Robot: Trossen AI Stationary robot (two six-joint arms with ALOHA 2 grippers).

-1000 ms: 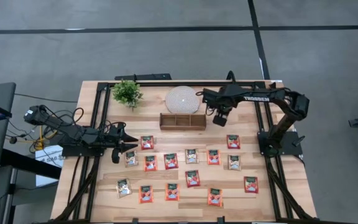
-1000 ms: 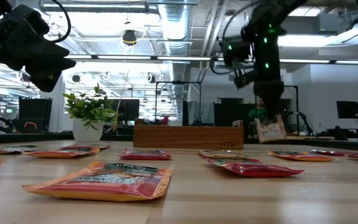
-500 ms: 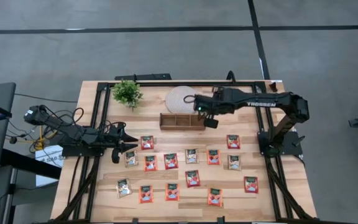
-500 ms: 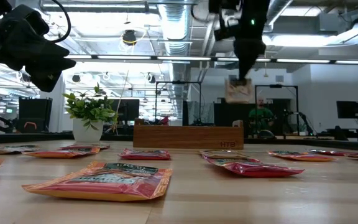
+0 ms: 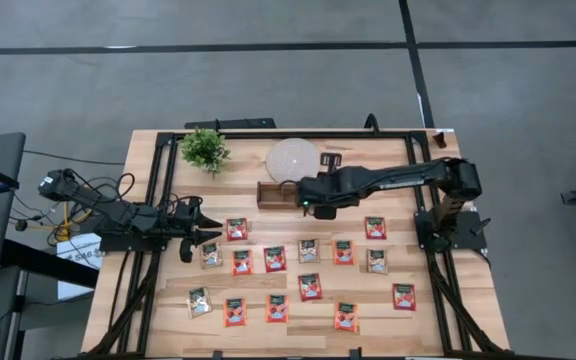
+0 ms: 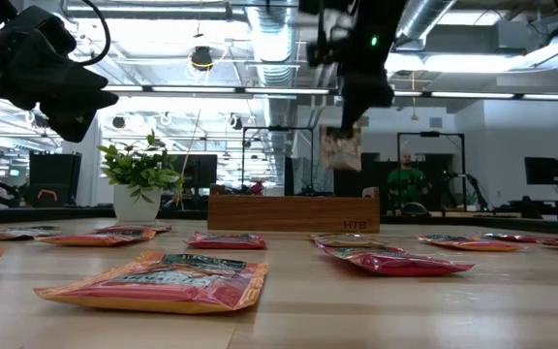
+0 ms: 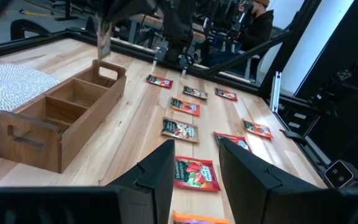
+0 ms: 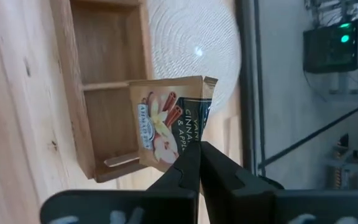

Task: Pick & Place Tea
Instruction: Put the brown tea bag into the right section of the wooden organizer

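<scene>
One beige cinnamon-apple tea sachet (image 8: 169, 121) is pinched tight in the right gripper (image 8: 194, 152), hanging above the wooden three-compartment tray (image 5: 280, 193). Left gripper (image 5: 206, 233) sits open, left side of the worktop (image 5: 438, 320).

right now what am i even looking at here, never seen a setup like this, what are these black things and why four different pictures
The black things are two robot arms at a wooden table. One picture looks straight down, one looks level across the tabletop, and two come from cameras on the arms' wrists.

About a dozen tea packets lie flat on the wood, in rows. At the back stand a small plant, a round woven mat and a wooden tray with three compartments.

The right gripper is shut on a tea packet marked cinnamon and apple, and holds it above the tray. The left gripper waits, open, at the table's left side.
</scene>
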